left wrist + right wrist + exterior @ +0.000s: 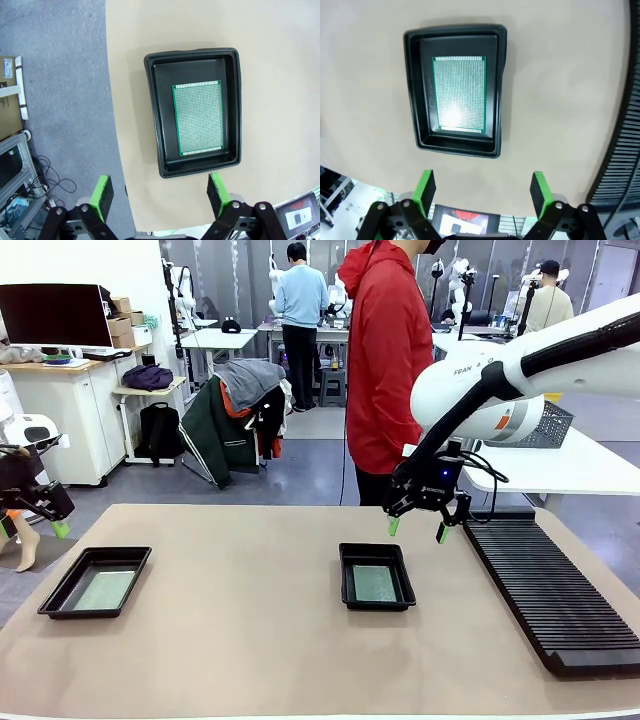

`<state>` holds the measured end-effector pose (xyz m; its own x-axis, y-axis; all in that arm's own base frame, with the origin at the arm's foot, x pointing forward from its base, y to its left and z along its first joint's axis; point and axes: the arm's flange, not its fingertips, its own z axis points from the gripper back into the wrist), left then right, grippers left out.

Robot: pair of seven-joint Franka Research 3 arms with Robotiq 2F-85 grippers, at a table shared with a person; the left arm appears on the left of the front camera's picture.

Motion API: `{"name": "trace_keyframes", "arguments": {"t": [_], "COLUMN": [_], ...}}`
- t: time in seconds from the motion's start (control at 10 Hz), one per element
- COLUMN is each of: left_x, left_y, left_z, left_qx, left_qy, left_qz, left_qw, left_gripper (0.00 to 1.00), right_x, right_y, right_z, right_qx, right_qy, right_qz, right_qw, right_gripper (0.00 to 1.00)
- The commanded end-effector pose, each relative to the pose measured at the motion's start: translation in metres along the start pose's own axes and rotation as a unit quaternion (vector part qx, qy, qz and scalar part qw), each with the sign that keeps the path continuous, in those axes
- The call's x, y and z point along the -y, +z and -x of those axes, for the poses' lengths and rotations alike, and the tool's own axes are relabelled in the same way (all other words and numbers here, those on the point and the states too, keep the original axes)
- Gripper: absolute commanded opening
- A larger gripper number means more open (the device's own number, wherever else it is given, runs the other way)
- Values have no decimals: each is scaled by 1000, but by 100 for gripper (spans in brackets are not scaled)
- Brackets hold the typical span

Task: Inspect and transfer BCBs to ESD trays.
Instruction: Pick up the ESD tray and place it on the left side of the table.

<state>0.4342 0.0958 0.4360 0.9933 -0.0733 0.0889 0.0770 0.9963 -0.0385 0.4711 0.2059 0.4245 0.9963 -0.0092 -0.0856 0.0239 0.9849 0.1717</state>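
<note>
- Looking at the front view, both trays already have a board in them: the left ESD tray (95, 582) sits around 8 o'clock on the table (250, 640), the middle ESD tray (376, 577) near the centre, slightly right and back, with bare table between it and the ribbed rack (555, 590)
- left gripper (55, 525) hangs off the table's edge at about 9 o'clock, jaws wide, nothing in them; its wrist cam shows the green pads (103, 192) spread with the tray beyond them
- right gripper (415, 528) hovers above and just behind the middle tray, also wide open and empty
- the BCB in the left tray (198, 119) lies flat on the floor, with a clear gap on the rim side at 9 o'clock in that wrist view
- the BCB in the middle tray (459, 94) is flat too, with a glare spot on its face
- handling guess: these boards look thin, light and stiff, perforated face, probably a bit slick on the plastic floor. Lying flat inside a rimmed tray there's barely any edge to grab, so I'd pinch across the short width at the long edges, gently, since a thin board could flex or skate away
- a person in a red jacket (385, 360) stands at 12 o'clock, hands not on the table
</note>
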Motion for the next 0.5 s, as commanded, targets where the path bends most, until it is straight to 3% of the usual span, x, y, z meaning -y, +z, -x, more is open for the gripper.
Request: {"name": "trace_keyframes", "arguments": {"t": [0.0, 0.4], "left_x": [12, 69], "left_y": [15, 54], "left_z": [-2, -4], "left_qx": [4, 21], "left_qy": [-1, 2], "left_qz": [14, 7], "left_qw": [1000, 1000], "left_gripper": [100, 100], "right_x": [24, 64], "right_y": [12, 29], "right_z": [27, 63], "right_qx": [28, 71], "right_qy": [8, 14], "right_qz": [-42, -113], "right_qw": [999, 991], "right_gripper": [100, 100]}}
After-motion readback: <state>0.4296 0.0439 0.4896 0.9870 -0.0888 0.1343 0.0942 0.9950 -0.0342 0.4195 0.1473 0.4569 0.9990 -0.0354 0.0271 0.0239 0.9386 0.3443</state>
